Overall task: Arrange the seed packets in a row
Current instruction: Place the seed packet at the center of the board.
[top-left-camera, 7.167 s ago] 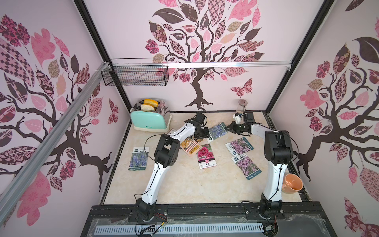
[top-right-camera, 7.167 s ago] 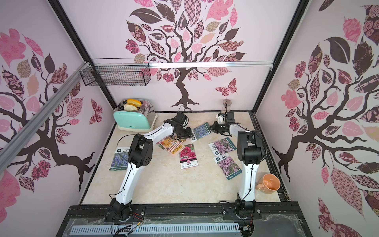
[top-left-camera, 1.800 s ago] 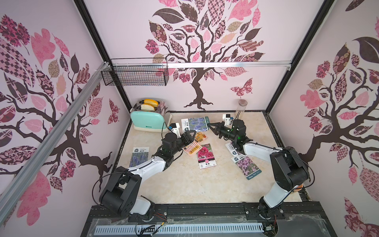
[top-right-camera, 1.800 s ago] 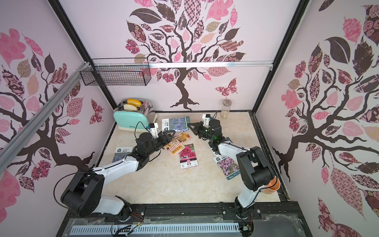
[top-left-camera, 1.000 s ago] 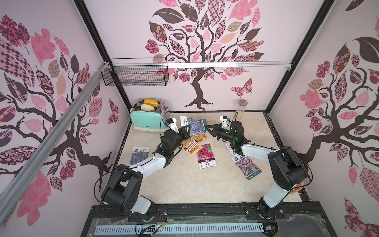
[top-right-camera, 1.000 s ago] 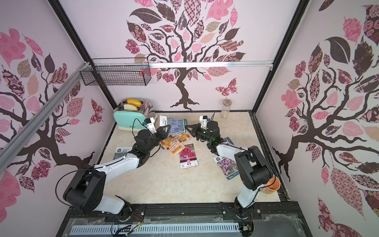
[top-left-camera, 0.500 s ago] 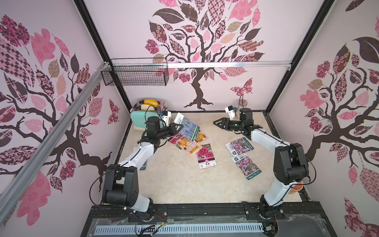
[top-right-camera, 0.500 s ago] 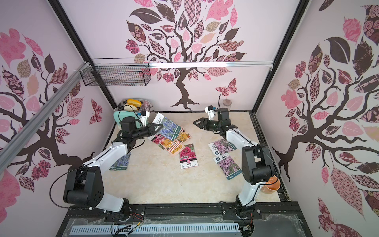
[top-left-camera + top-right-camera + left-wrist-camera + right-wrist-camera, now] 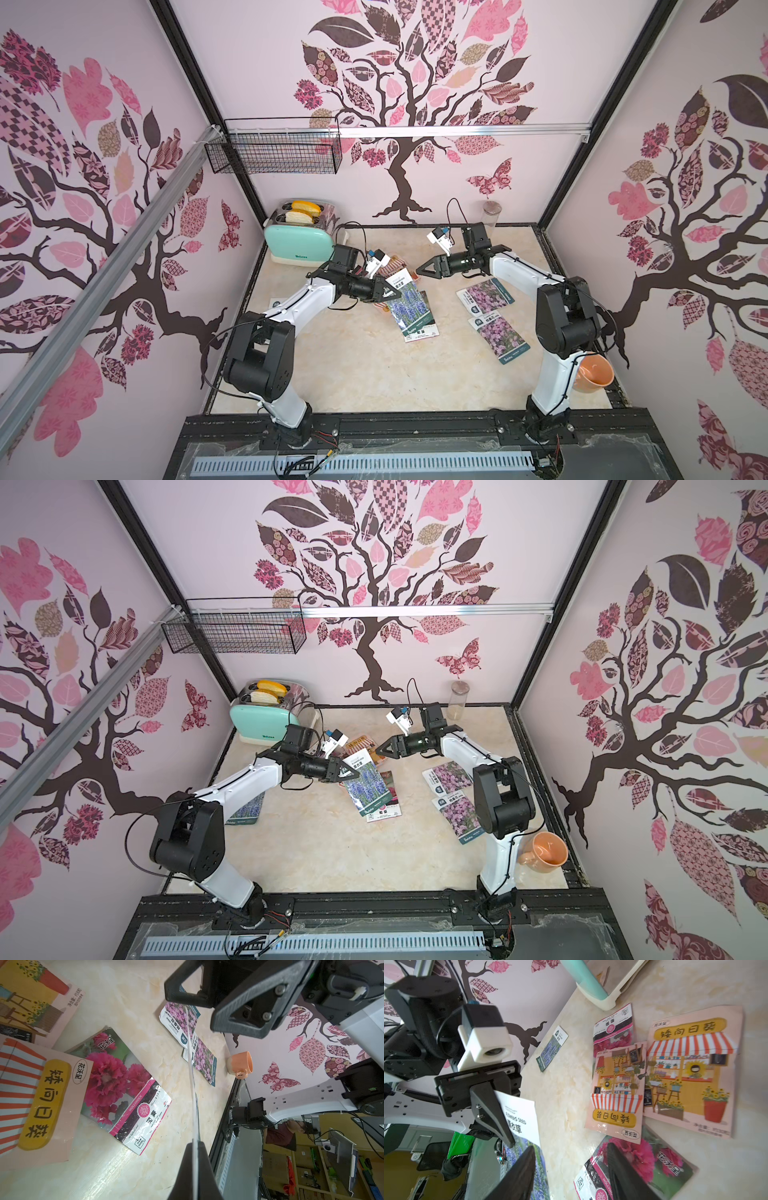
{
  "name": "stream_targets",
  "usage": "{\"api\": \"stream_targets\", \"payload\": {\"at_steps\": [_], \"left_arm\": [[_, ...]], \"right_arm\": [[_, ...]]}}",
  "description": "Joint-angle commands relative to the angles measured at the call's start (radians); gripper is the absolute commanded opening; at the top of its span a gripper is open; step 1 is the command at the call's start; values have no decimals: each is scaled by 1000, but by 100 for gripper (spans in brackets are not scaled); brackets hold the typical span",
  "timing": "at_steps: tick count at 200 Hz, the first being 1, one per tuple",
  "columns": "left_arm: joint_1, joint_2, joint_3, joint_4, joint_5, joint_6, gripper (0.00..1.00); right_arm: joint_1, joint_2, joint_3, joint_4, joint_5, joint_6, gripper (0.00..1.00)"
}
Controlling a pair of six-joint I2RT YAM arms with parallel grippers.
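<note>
My left gripper (image 9: pixel 392 291) is shut on the white label end of a blue lavender seed packet (image 9: pixel 411 309), which hangs tilted above the mid table; the left wrist view shows it edge-on (image 9: pixel 192 1084). My right gripper (image 9: pixel 419 270) stands open just right of it, with nothing between its fingers (image 9: pixel 529 1159). Under and behind the held packet lie two orange shop packets (image 9: pixel 616 1093) (image 9: pixel 691 1076) and two magenta ones (image 9: pixel 612 1026) (image 9: pixel 654 1165). Two lilac packets (image 9: pixel 486 295) (image 9: pixel 503 338) lie at the right. Another lavender packet (image 9: pixel 245 810) lies at the left, partly hidden under my left arm.
A mint toaster (image 9: pixel 297 245) stands at the back left under a wire basket (image 9: pixel 274 145) on the wall. A glass jar (image 9: pixel 491 212) is at the back wall. An orange cup (image 9: pixel 592 372) sits at the front right by the right arm's base.
The right gripper has opened and let go of the lavender packet. My left gripper has carried the packet right and toward the front, over the pile.
</note>
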Motion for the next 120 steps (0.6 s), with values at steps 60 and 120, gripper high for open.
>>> {"api": "stream_targets", "payload": {"at_steps": [60,120], "left_arm": [[19,25,51,-48,22,65,0],[19,43,66,-71,14,79,0]], "right_arm": [[54,-133,-226,228,-106,116,53],[57,-138,-254,291,-128,162,22]]}}
